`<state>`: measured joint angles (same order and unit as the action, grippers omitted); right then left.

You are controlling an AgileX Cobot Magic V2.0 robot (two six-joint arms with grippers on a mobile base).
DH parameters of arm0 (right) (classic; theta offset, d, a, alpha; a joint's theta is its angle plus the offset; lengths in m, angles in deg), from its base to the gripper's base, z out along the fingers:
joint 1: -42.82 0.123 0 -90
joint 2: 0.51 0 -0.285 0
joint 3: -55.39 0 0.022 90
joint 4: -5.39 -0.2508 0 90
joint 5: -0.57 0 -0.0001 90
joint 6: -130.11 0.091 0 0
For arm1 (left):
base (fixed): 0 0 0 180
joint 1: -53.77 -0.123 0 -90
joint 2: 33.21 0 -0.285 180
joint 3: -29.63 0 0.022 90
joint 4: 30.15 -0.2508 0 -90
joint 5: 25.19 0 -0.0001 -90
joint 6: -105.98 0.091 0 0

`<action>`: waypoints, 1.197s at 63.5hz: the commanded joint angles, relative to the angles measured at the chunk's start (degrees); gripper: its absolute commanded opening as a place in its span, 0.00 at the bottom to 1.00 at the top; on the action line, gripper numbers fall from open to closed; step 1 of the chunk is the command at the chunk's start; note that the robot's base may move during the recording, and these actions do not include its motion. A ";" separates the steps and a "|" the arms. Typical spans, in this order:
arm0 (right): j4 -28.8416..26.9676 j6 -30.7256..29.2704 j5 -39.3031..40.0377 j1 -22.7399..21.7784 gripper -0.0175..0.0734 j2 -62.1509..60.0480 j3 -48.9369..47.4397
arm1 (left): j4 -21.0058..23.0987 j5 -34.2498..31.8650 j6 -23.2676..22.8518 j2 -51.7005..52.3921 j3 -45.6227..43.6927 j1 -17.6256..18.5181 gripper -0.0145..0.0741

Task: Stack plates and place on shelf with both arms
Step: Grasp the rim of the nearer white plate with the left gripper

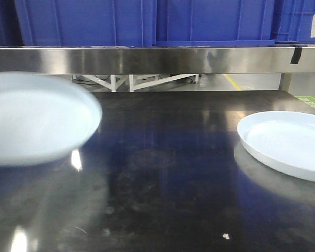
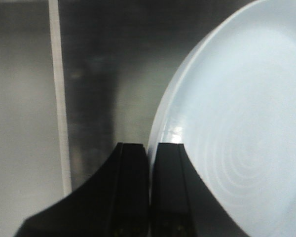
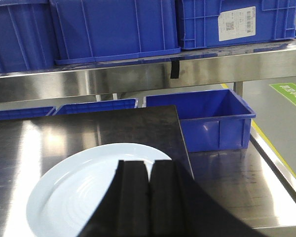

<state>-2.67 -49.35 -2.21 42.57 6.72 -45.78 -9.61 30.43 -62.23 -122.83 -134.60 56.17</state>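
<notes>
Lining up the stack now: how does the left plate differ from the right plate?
The left plate is blurred and looks lifted, its rim meeting the closed left hand; the right plate is sharp and lies flat on the dark table. The left plate looks bigger in the front view, likely nearer the camera; the right plate looks smaller. Both are round, plain, pale bluish-white and empty.

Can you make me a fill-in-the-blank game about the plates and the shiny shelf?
The front view shows ___ glossy pale bluish-white round plates: the left plate and the right plate.
The ribbed plastic crates on the long brushed stainless-steel shelf are ___.
The left gripper has its jaws closed on the left plate's upturned ___.
The small patch near the shelf's right end is ___.
Missing words: two, blue, rim, black.
</notes>
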 commanded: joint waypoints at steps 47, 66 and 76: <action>0.47 -0.09 5.01 -0.39 0.26 -1.27 -0.89 | 9.58 -7.98 5.33 -8.58 -1.07 33.16 0.26; 0.47 -0.09 5.01 -0.39 0.26 -1.27 -0.89 | 9.58 -9.74 4.62 -14.69 -1.07 33.30 0.27; 0.47 -0.09 5.01 -0.39 0.26 -1.27 -0.89 | 10.00 -9.49 4.62 -14.78 -1.44 33.30 0.35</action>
<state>-2.67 -49.35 -2.21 42.57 6.72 -45.78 -1.37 20.96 -56.92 -139.37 -134.45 88.97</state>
